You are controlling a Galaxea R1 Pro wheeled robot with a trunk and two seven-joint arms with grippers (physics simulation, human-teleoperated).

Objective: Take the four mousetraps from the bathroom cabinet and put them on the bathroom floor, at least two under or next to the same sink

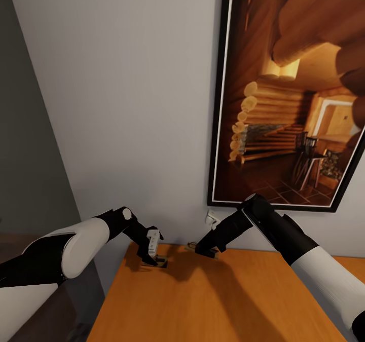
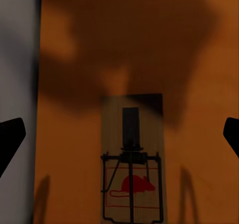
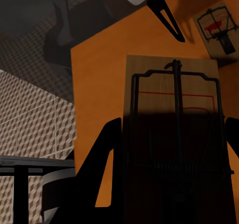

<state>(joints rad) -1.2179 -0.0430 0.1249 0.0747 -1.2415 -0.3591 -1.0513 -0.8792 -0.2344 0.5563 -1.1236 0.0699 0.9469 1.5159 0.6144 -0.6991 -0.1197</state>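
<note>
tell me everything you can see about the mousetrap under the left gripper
The mousetrap is a flat rectangular board of pale brown wood, lying flat on the orange-brown cabinet top near its back left corner. It carries a dark wire frame, a dark flat bar along its middle and a red mouse printed inside a red outline. Shadow falls across part of it. The left gripper hangs over it with its fingers spread wide to either side, not touching the board.

Orange-brown cabinet (image 1: 218, 301) with a flat top set against the wall; one mousetrap (image 1: 158, 262) lies flat near its rear left corner.
</note>
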